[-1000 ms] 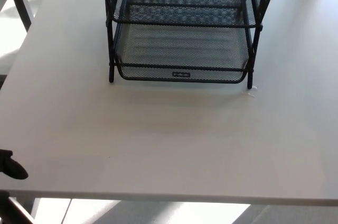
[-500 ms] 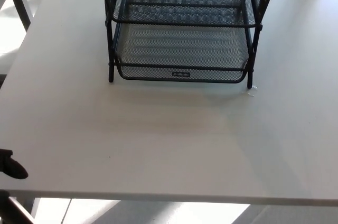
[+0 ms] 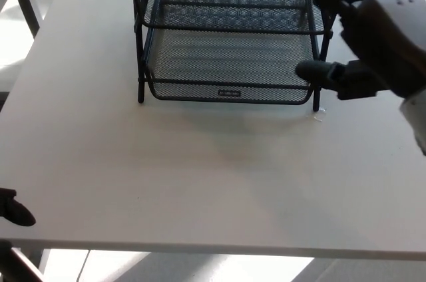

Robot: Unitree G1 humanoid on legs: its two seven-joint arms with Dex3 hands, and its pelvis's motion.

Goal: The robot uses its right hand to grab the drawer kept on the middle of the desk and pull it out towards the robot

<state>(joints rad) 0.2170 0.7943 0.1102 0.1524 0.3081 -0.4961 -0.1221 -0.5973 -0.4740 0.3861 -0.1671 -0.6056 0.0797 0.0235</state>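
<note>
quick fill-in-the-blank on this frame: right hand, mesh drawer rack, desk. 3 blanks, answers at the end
1. The right hand is at the rack's ____ front corner in the picture.
2. Its fingers are ____, holding nothing.
3. The mesh drawer rack stands on a ____ desk.

Missing words: right; apart; white

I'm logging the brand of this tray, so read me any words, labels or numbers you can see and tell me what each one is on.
Small label plate on the front rim of the bottom drawer of the black mesh tray rack: light marks on it, too small and blurred to read.
No other text, numbers or signs show on the desk or the right hand.
</note>
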